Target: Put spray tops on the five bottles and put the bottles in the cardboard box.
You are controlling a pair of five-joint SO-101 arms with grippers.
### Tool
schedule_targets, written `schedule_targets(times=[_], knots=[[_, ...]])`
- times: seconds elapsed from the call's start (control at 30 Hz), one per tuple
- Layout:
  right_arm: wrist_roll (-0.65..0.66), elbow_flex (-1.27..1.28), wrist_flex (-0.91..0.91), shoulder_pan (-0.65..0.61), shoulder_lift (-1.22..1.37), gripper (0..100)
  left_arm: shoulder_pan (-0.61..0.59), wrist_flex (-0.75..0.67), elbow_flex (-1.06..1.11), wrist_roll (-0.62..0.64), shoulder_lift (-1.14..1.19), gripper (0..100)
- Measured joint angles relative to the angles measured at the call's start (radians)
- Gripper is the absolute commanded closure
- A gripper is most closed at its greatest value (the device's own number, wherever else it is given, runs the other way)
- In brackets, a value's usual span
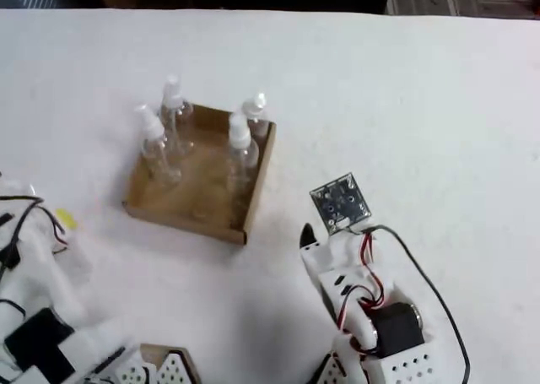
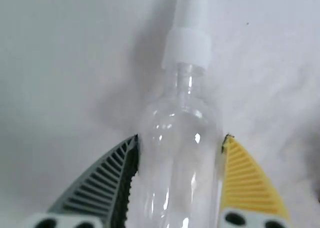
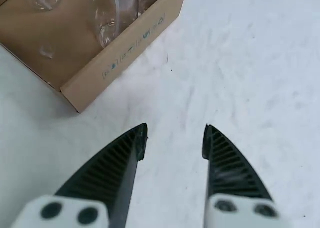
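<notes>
The cardboard box (image 1: 186, 222) sits open on the white bench (image 1: 422, 105), with four bottles (image 1: 240, 152) standing upright inside it, each wearing a white spray top (image 1: 172, 89). In the high view their clear bodies are hard to separate from the brown floor of the box, while the caps stand out plainly. In the right wrist view one corner of the box (image 3: 125, 50) shows, with the lower parts of some bottles (image 3: 107, 32) inside; their upper parts are cut off by the frame edge.

The fifth bottle (image 2: 182, 153) is in the left gripper (image 2: 180, 140). Its grey and yellow fingers (image 2: 247, 178) are closed against either side of the clear body, below the shoulder. This bottle carries its own spray top (image 2: 187, 42), whose tip runs out of the frame, and the lower body is cut off as well. Whether the bottle rests on the bench or is held above it cannot be told.

The right gripper (image 3: 175, 133) is over bare bench near the box corner, its dark fingers (image 3: 115, 168) parted with nothing between them. In the high view the right arm (image 1: 371, 316) enters from the lower edge, to the right of the box. The left arm (image 1: 34, 342) in the lower left corner is mostly cut off, a tangle of white parts and wires
</notes>
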Motion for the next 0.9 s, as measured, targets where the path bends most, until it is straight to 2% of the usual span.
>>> schedule_targets(times=[0.47,0.77,0.9], knots=[[0.008,0.000,-0.006,0.000,0.000,85.4,-0.029,0.278,-0.204,-0.043,0.035,77],[0.008,0.000,-0.006,0.000,0.000,85.4,-0.029,0.311,-0.224,-0.094,0.094,76],[0.008,0.000,-0.006,0.000,0.000,85.4,-0.029,0.311,-0.261,-0.097,0.192,68]])
